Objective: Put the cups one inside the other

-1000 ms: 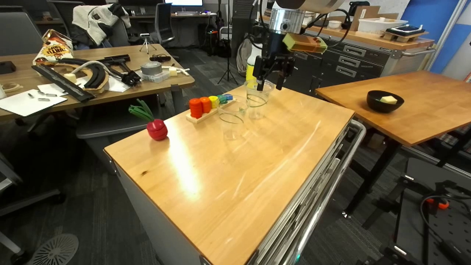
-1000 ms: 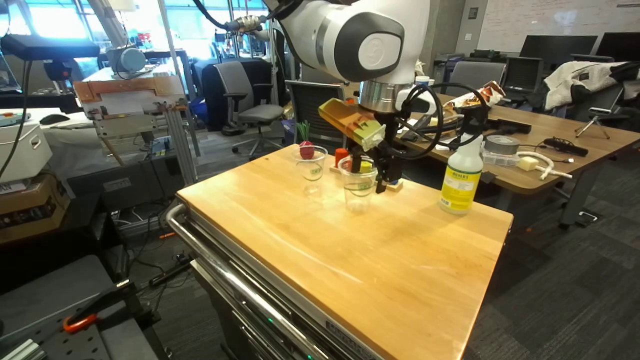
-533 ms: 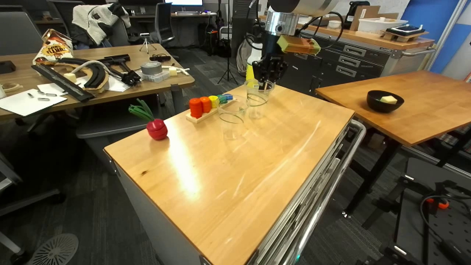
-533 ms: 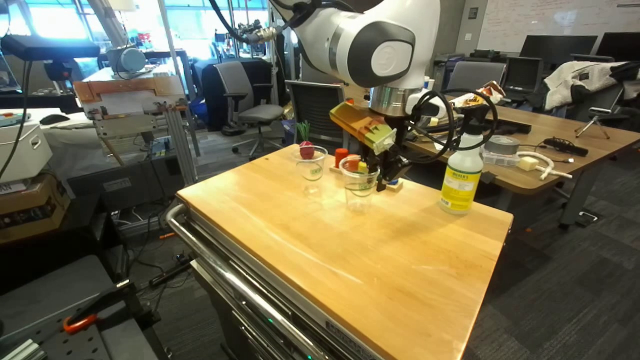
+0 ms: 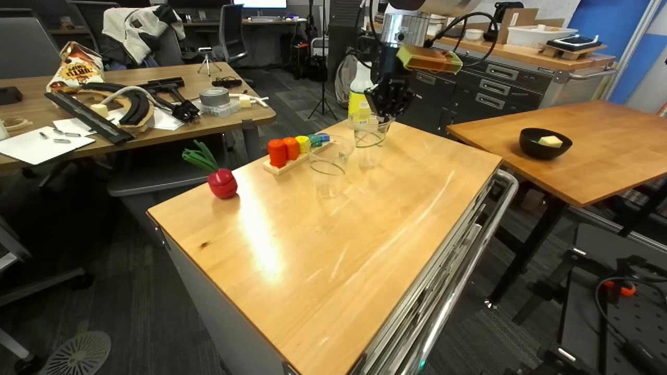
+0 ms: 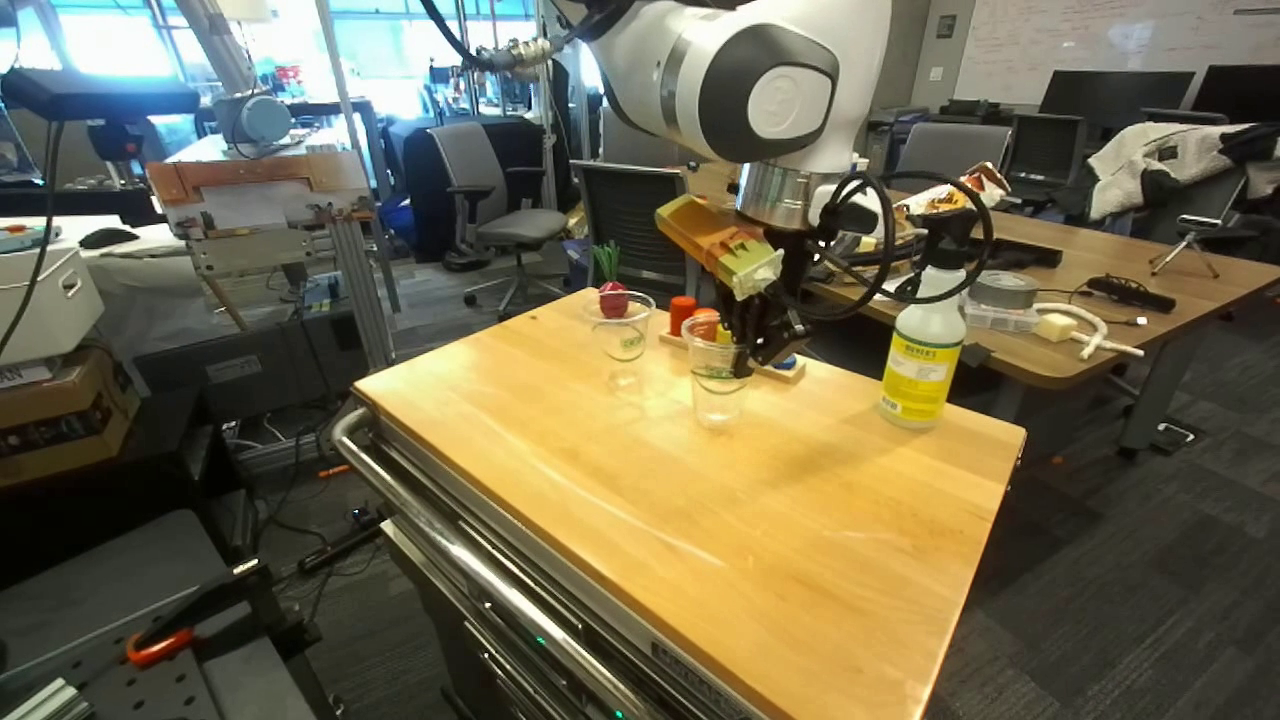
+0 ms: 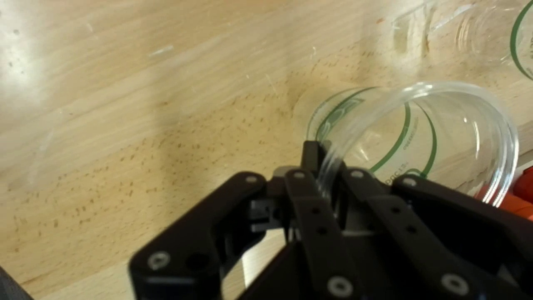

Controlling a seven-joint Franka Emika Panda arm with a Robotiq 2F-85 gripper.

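Note:
Two clear cups with green bands stand on the wooden cart top. My gripper is shut on the wall of one cup at its rim; the clear rim runs down between the dark fingers in the wrist view. In both exterior views that held cup is beneath the gripper, near the toy's far end. Whether its base is off the wood I cannot tell. The second cup stands upright close by, apart from the gripper, and shows partly at the wrist view's upper right corner.
A wooden toy with coloured rings lies right behind the cups. The yellow-labelled spray bottle stands beyond the gripper. A red toy radish sits near the cart's edge. The black bowl is on a separate table.
My gripper has come down at the cup's rim and its fingers have closed on the wall. That cup has shifted and tilted slightly. The second cup has not moved.

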